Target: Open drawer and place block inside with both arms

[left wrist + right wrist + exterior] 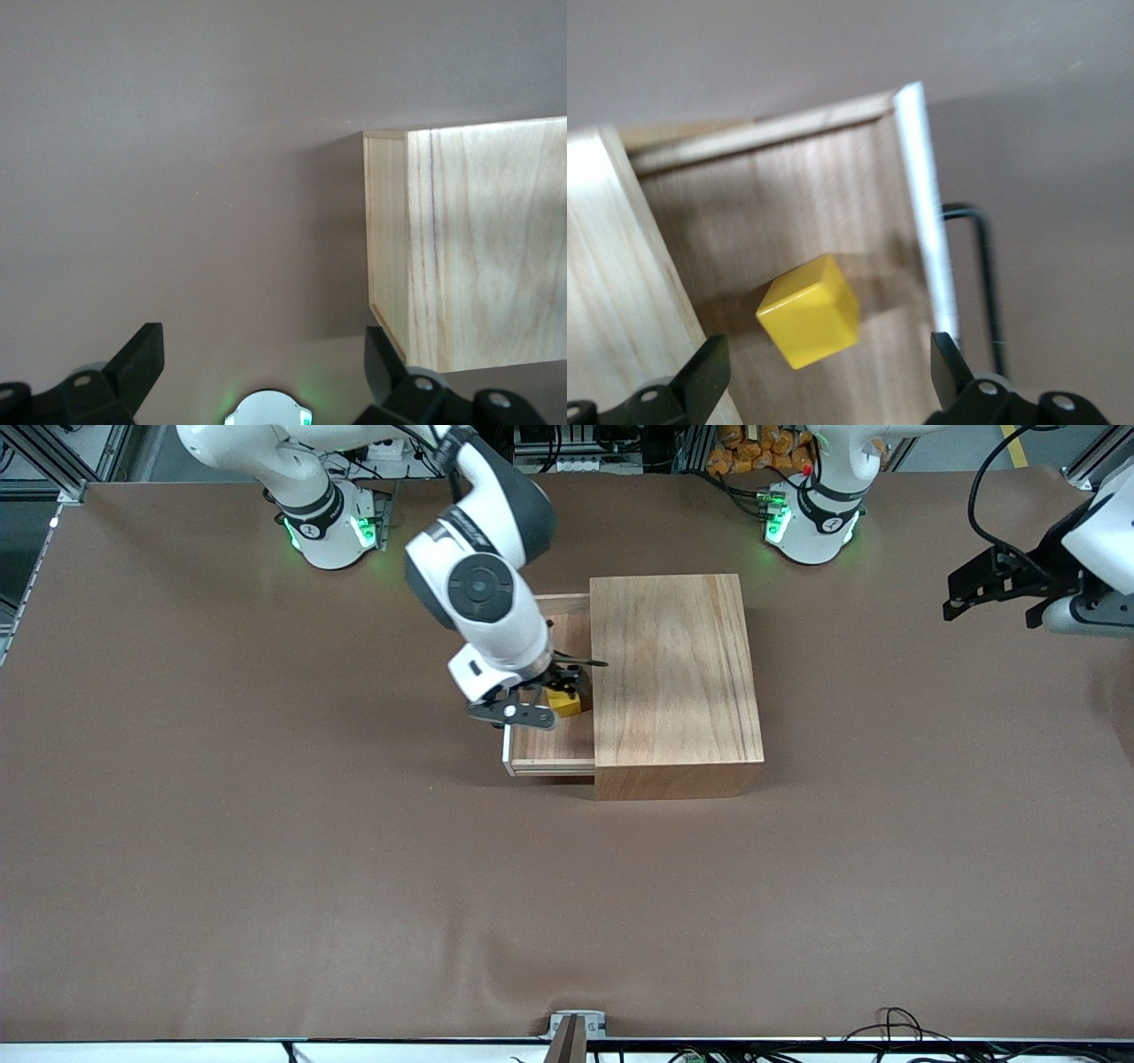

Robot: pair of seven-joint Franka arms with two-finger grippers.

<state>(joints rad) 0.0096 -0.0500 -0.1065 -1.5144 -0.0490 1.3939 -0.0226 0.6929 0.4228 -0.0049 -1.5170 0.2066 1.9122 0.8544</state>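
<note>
The large wooden box [676,682] sits mid-table with its drawer [554,748] pulled out toward the right arm's end, which leaves the shallow tray open from above so something can be dropped in. The right gripper [542,701] hangs directly over that tray, jaws spread wide and holding nothing. The block [809,311] lies tilted on the drawer floor between the spread fingers, close to the box's edge, so the placing looks done. The drawer's black wire handle [983,283] juts free outside the white-edged front panel. The left gripper [992,584] waits with jaws apart and empty above bare table at the left arm's end, probably to stay clear.
</note>
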